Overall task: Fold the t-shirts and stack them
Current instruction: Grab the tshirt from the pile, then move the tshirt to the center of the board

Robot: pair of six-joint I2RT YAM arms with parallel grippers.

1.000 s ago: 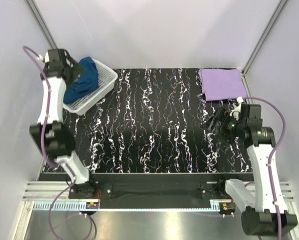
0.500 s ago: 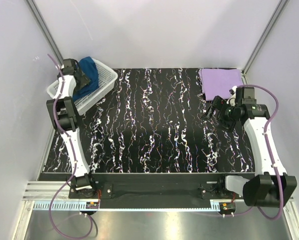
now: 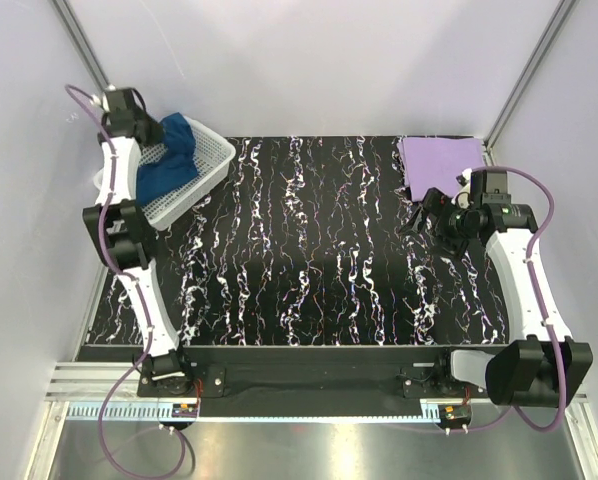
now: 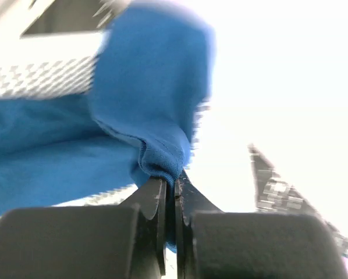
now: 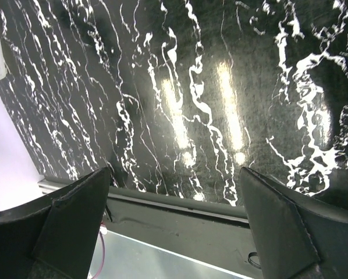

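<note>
My left jaws are pinched tight on a fold of the teal-blue shirt. The rest of it trails from them into the white basket right beneath. My right jaws are spread wide and grip nothing, hovering over the black marbled tabletop. The lavender shirt lies flat close beside them.
</note>
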